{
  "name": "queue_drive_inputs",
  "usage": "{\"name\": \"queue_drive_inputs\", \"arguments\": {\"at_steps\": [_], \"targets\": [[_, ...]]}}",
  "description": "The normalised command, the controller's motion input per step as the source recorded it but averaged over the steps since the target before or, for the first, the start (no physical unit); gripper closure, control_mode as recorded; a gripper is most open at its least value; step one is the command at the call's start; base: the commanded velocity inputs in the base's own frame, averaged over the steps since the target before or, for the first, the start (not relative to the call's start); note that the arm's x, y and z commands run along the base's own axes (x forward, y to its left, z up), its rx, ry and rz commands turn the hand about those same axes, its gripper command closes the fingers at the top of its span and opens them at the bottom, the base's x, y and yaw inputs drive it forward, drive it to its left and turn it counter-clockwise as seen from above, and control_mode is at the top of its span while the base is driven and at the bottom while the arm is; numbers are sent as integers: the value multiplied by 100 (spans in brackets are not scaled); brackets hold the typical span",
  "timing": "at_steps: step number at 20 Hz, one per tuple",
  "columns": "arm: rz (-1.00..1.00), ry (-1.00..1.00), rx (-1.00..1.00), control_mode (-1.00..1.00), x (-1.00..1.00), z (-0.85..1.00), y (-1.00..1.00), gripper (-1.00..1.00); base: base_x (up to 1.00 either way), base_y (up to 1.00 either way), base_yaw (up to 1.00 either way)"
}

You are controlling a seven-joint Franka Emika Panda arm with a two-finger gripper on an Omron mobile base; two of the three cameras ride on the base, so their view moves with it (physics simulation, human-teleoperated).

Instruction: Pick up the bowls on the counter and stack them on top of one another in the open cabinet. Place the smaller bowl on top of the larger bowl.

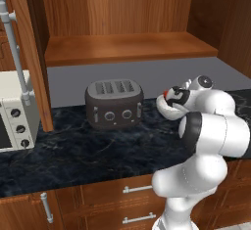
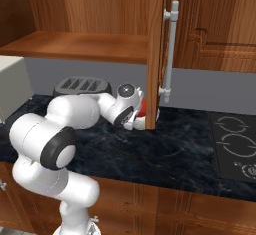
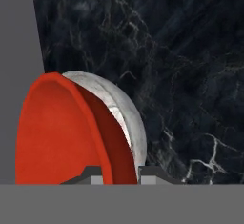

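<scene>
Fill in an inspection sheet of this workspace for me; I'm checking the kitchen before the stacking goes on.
Surface: dark marble counter, bare in front of the toaster.
Job's things: red bowl gripped by its rim; speckled bowl right behind it, contact unclear. Open cabinet shelf bare.
Clutter: dark toaster; white oven at the left end.
Grippers: hand shut on the red bowl's rim.
Cables: nothing seen.
Surroundings: grey back wall, cabinet door standing open, stovetop, drawers below.

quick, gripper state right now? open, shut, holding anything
gripper: shut on the rim of the red bowl, with the speckled bowl right behind it.
</scene>
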Motion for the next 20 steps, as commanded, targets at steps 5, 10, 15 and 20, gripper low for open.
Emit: {"name": "queue_drive_inputs", "arguments": {"at_steps": [5, 10, 15, 20], "targets": [[0, 4, 0, -100, 15, -8, -12, 100, 0, 0, 0], [0, 5, 0, -100, 10, -10, -12, 100, 0, 0, 0], [0, 5, 0, -100, 17, -10, -3, 100, 0, 0, 0], [1, 5, 0, -100, 27, -9, 0, 100, 0, 0, 0]]}}
